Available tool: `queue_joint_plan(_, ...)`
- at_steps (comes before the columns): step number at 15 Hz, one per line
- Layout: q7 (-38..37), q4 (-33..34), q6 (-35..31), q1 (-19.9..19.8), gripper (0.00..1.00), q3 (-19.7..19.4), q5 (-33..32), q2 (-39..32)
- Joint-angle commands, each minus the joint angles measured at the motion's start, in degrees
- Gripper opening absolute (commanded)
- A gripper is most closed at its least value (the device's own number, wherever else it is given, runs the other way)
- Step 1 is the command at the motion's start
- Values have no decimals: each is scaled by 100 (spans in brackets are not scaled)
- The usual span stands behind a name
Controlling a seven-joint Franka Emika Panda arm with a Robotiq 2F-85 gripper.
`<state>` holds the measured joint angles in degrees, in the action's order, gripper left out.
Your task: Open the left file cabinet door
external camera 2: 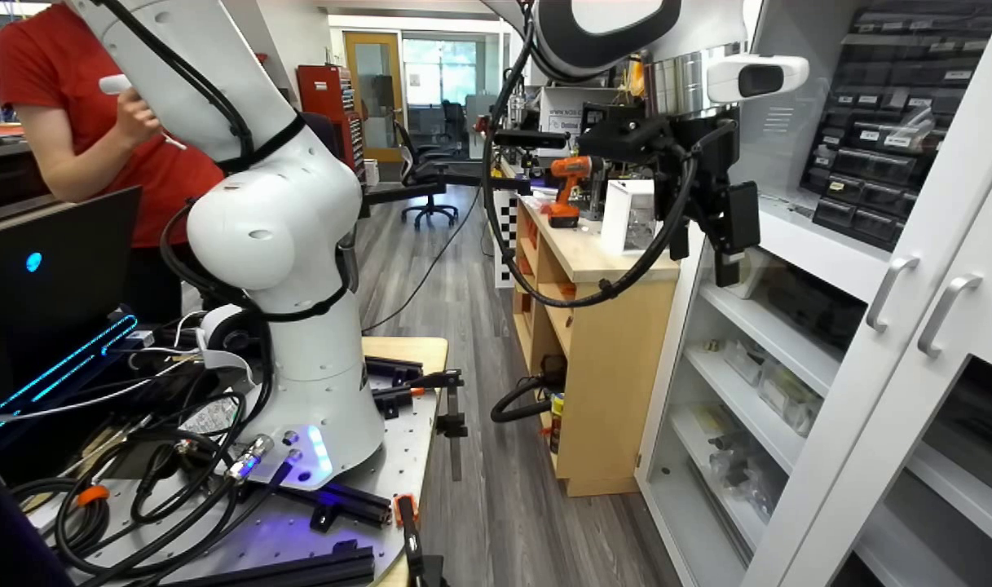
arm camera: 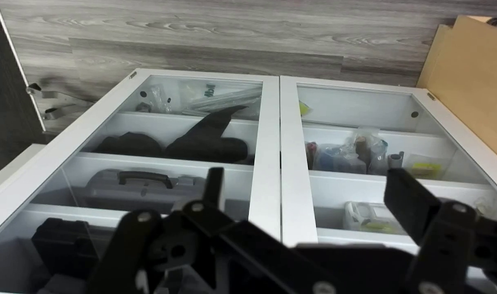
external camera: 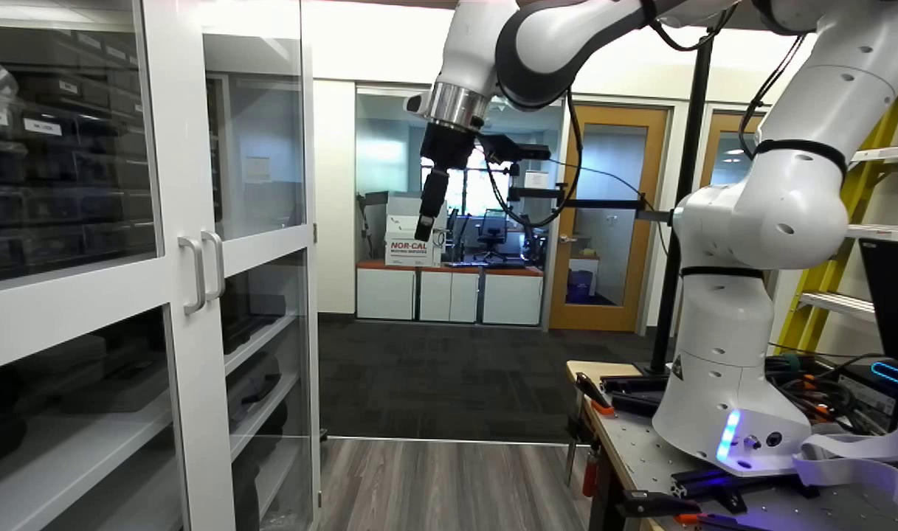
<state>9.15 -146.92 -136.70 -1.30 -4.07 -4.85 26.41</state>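
A white cabinet has two glass doors, both shut. The left door (external camera: pixel 72 296) shows in both exterior views (external camera 2: pixel 830 257), with black drawer bins behind its glass. Its metal handle (external camera: pixel 200 273) stands beside the right door's handle (external camera: pixel 218 265); both handles (external camera 2: pixel 885 293) also show in an exterior view (external camera 2: pixel 942 316). The wrist view is upside down: the left door (arm camera: pixel 299 163) lies on the right, the right door (arm camera: pixel 268 163) on the left; no handle is visible. My gripper (arm camera: pixel 305 179) is open and empty, pointing down in the air (external camera: pixel 423 228) before the cabinet, apart from the handles (external camera 2: pixel 702 265).
A wooden bench (external camera 2: pixel 610 367) with an orange drill (external camera 2: pixel 569 191) and a white box (external camera 2: pixel 626 216) stands beside the left door. A black cable (external camera 2: pixel 577 302) hangs in a loop from my arm. A person in red (external camera 2: pixel 129 187) stands behind the robot's table (external camera 2: pixel 414 489).
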Motion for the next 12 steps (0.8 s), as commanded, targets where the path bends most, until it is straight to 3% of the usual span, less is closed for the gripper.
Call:
queue_joint_plan(1, -45, -139, -717, 69, 100, 12, 137, 49)
queue_joint_plan(12, -261, 60, -1912, 222, 100, 248, 292, -715)
